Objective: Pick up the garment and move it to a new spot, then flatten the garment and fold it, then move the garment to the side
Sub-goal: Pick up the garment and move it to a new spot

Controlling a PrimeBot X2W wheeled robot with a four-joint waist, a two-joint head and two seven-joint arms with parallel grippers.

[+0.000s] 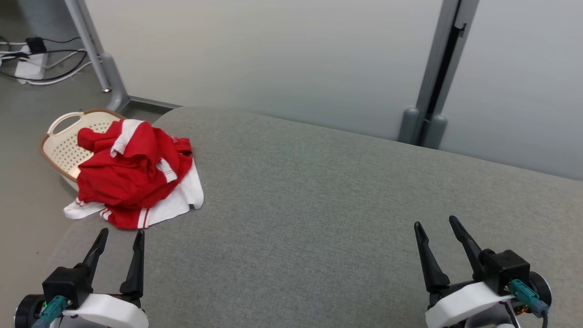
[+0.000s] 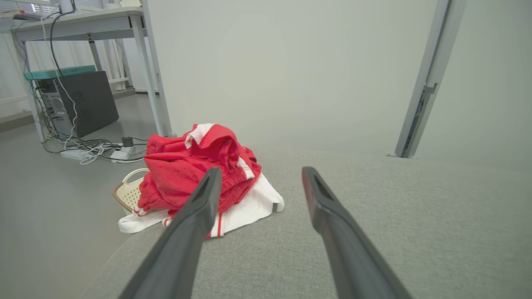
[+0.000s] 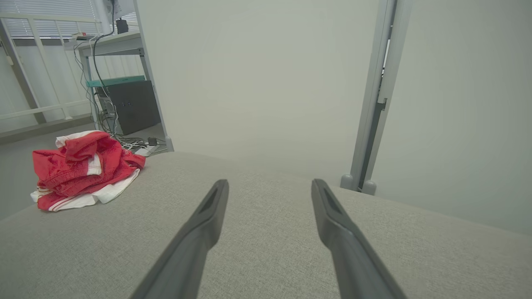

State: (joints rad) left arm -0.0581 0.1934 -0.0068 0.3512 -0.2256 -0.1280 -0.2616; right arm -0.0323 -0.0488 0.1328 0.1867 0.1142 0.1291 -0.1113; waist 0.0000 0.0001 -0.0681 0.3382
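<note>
Left tool (image 1: 122, 231), right tool (image 1: 435, 221): low, agape

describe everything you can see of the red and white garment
The garment is red mesh-looking cloth with white panels and striped trim, crumpled in a loose heap, not folded. It lies at the far left edge of the grey padded surface, with a white part hanging over the side, next to a cream basket.

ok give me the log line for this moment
stage: pickup not yet begun | garment: crumpled heap at left edge of grey surface, basket just beyond | left gripper: open, empty | right gripper: open, empty
</note>
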